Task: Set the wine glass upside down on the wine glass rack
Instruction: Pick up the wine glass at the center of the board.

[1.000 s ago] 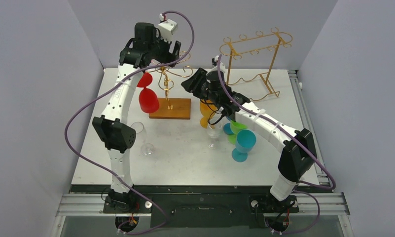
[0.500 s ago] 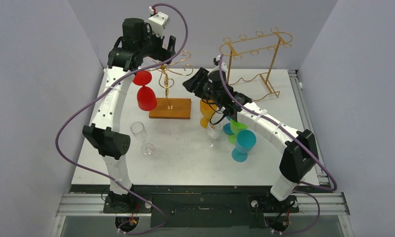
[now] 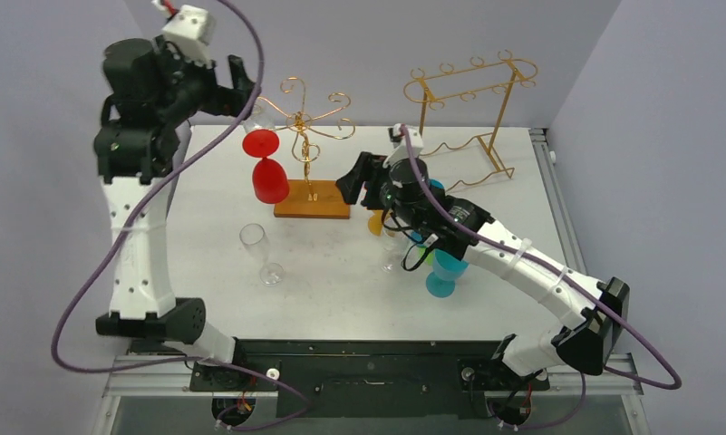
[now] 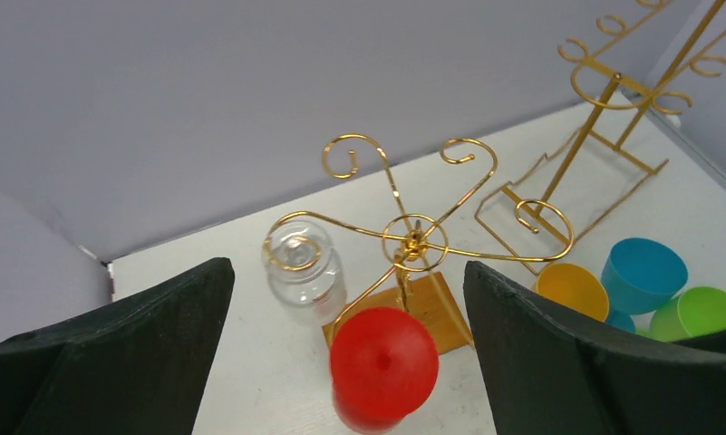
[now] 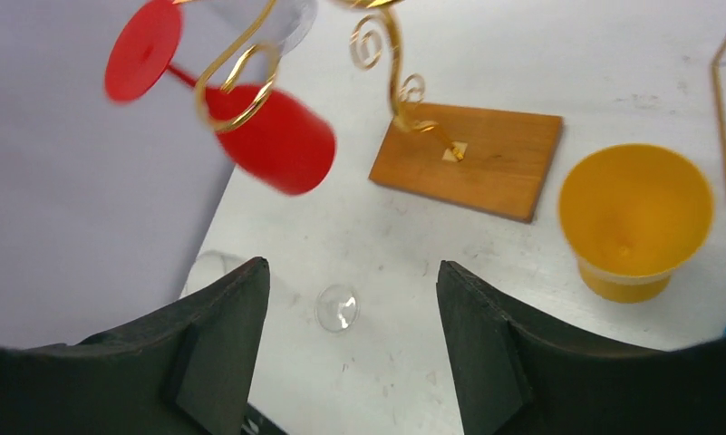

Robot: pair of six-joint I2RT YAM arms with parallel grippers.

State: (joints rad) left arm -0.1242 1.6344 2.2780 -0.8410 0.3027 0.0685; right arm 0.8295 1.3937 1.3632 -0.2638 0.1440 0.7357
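Left gripper pulled back, spread empty, red glass hung, right gripper wider, empty

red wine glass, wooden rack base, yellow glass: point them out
red wine glass [image 3: 271,185], top external view, on its bowl
wooden rack base [image 5: 499,168], right wrist view, bare top surface
yellow glass [image 5: 633,207], right wrist view, inside its bowl

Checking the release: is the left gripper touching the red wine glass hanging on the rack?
Apart. The top external view shows the open left gripper above and left of the red wine glass, with a clear gap between them.
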